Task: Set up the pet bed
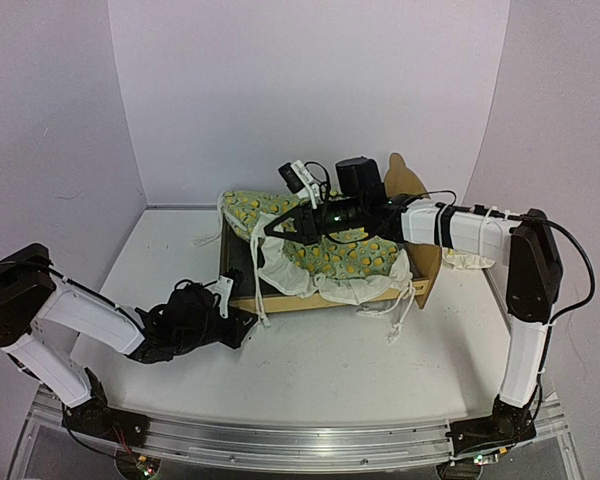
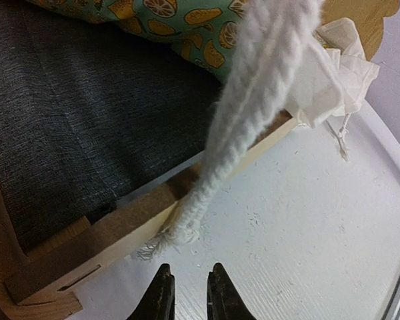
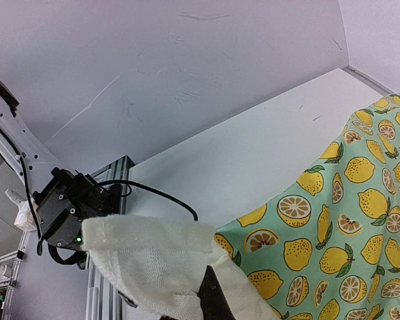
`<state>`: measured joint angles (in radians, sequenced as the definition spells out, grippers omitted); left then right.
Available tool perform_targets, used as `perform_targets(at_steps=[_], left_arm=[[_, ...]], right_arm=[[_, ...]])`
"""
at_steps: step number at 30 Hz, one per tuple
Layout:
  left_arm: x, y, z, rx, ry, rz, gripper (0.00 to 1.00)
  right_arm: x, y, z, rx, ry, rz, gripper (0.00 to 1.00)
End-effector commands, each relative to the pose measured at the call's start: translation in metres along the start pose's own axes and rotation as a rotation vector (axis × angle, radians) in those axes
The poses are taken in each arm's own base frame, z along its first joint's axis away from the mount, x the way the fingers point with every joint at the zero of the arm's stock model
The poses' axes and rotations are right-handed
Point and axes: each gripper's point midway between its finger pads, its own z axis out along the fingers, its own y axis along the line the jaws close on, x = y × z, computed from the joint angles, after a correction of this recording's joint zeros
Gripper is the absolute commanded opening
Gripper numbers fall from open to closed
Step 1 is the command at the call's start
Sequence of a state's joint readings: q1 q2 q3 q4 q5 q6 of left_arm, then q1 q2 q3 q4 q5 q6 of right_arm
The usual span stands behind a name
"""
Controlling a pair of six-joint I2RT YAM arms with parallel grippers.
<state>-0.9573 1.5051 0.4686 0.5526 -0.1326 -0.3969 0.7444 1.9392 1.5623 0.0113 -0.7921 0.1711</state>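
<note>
The pet bed is a light plywood frame in mid-table, its tall headboard to the right. The dark grey mattress pad lies bare at the bed's left end. A lemon-print blanket covers the rest. My right gripper is shut on the blanket's white ruffled corner and holds it up above the bed's left end; only one dark finger shows. My left gripper is slightly open and empty, low over the table by the bed's front left corner. A white twisted cord hangs before it.
More white cords trail off the bed's front right onto the table. A white ruffled piece lies behind the right forearm beside the headboard. The walls close in at the back and both sides. The aluminium rail runs along the near edge.
</note>
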Motion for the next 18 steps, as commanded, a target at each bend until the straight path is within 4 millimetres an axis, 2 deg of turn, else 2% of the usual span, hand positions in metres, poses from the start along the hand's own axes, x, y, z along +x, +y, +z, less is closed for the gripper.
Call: perform_targets(at_steps=[1, 9, 18], left_arm=[[-0.029, 0.002, 0.007, -0.066, -0.125, -0.010, 0.17], [-0.040, 0.000, 0.013, -0.118, -0.165, -0.027, 0.16], [-0.066, -0.017, -0.004, -0.065, -0.223, 0.012, 0.14]], right_arm=[[-0.034, 0.021, -0.014, -0.034, -0.068, -0.080, 0.00], [-0.034, 0.024, -0.014, -0.049, -0.068, -0.070, 0.00], [-0.032, 0.025, -0.013, -0.059, -0.065, -0.066, 0.00]])
